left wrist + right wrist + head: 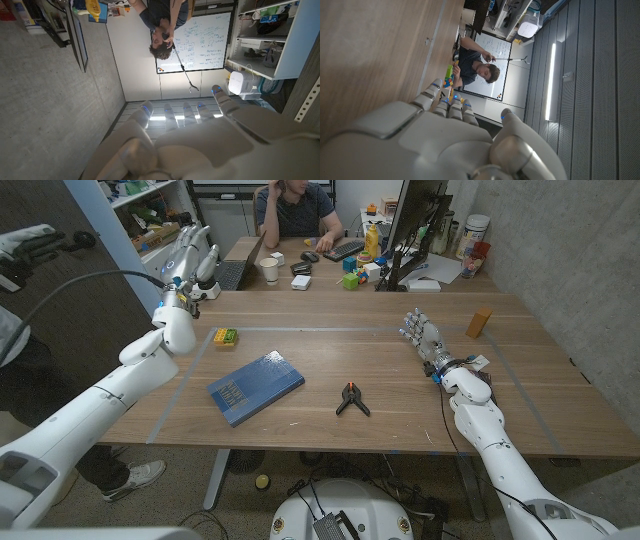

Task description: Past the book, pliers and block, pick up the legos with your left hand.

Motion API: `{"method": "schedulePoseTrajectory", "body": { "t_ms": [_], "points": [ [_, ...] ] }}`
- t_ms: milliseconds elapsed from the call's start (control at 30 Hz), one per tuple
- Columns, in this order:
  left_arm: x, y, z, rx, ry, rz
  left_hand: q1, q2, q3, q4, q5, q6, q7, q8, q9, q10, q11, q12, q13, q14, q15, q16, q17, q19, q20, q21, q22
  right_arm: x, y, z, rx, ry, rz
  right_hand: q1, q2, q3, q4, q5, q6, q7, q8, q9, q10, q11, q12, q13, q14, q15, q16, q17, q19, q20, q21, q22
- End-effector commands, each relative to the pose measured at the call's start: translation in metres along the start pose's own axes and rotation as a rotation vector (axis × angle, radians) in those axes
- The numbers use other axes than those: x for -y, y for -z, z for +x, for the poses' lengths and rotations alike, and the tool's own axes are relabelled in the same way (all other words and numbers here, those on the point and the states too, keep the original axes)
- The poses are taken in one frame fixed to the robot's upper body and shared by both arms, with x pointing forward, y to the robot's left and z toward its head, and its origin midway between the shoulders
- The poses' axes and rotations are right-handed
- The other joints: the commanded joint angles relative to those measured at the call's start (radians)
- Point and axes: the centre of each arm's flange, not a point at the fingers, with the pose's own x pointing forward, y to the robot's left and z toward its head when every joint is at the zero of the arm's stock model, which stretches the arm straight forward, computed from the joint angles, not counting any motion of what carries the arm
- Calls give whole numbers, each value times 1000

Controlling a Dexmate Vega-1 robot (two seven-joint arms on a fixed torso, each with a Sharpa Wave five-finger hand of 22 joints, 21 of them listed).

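We have not yet picked up the small yellow-and-green legos (225,336), which sit on the wooden table (400,380) beyond the blue book (255,387). Our left hand (192,265) hovers raised beyond them, fingers spread, holding nothing. Reaching down and grasping remain.

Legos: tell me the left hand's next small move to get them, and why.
Probably lower the left hand down and a little toward the robot's right, onto the legos. In the head view the hand hangs raised beyond the table's left edge, holding nothing, while the legos lie free on the wood just inside that edge, apart from the book and pliers.
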Motion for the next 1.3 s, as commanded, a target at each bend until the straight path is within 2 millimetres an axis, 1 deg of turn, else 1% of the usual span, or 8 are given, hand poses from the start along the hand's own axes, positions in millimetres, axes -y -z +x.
{"method": "schedulePoseTrajectory", "body": {
  "t_ms": [33, 333, 400, 500, 867, 900, 1033, 1300],
  "points": [
    [-9, -4, 12, 26, 7, 264, 11, -7, -1, -15, -1, -6, -15, 0, 5, -24, -7, -4, 3, -14, -5, -3, 3, -2, 12, -4, 2, 1, -1, -1, 6, 2, -1, -3, -12, -7, 2, 5, 0, 11, 6, 3, 2, 7, 6, 4, -4, 6, 8, 4, 2, 7, 10, 3],
    [-1, 2, 16, 8, 64, 350, 26, -10, -10, -38, -2, -36, -18, -6, 5, -95, -30, -17, 3, -53, -12, -7, 5, -18, 19, -12, 2, 0, 0, 1, 8, -3, 0, -6, -16, -10, 3, 5, 0, 12, 7, 3, 2, 9, 6, 4, -4, 9, 8, 5, 2, 9, 10, 3],
    [3, 6, 17, -1, 94, 349, 21, -22, -25, -42, -3, -55, -18, -7, 5, -131, -74, -18, 3, -74, -18, -5, 8, -24, 23, -15, 2, 0, 0, 2, 8, -4, -1, -7, -17, -11, 3, 6, 0, 11, 7, 3, 3, 8, 6, 4, -4, 9, 8, 5, 2, 9, 10, 3],
    [9, 12, 16, -11, 121, 348, 13, -26, -38, -41, -2, -83, -19, -9, 5, -173, -99, -19, 3, -112, -21, -6, 12, -52, 27, -23, 3, 0, 0, 2, 7, -5, -2, -8, -19, -13, 3, 6, 0, 11, 7, 3, 1, 8, 6, 4, -4, 9, 8, 5, 2, 9, 10, 3],
    [28, 23, 14, -26, 157, 328, 16, -39, -59, -55, 5, -168, -18, -15, 4, -229, -104, -15, 4, -164, -22, -1, 13, -81, 33, -25, 2, -1, -1, 6, 4, -12, -6, -13, -23, -18, 5, 6, -1, 10, 6, 3, 0, 9, 6, 4, -4, 11, 9, 5, 1, 11, 10, 3],
    [30, 24, 14, -27, 156, 320, 17, -56, -69, -63, 7, -187, -18, -12, 4, -219, -109, -7, 5, -153, -25, 7, 13, -62, 30, -17, 2, -1, -1, 6, 4, -11, -6, -13, -23, -18, 5, 6, -1, 10, 6, 3, 0, 9, 6, 4, -4, 12, 9, 5, 2, 10, 10, 3],
    [41, 29, 11, -36, 129, 265, 26, -80, -84, -80, 13, -205, -19, -4, 5, -183, -108, 9, 5, -126, -34, 19, 12, -24, 39, -6, -1, -1, -2, 7, 7, -10, -8, -15, -25, -19, 5, 7, -1, 10, 7, 3, 0, 9, 5, 5, -5, 11, 9, 5, 1, 11, 10, 3],
    [62, 35, 9, -46, 157, 217, 39, -83, -88, -92, 18, -207, -19, 1, 6, -178, -108, 9, 4, -112, -35, 21, 10, 9, 46, 2, -2, -2, -2, 10, 5, -14, -12, -17, -27, -22, 6, 8, -1, 10, 7, 3, -1, 9, 5, 5, -5, 12, 8, 5, 2, 11, 10, 3]
  ]
}}
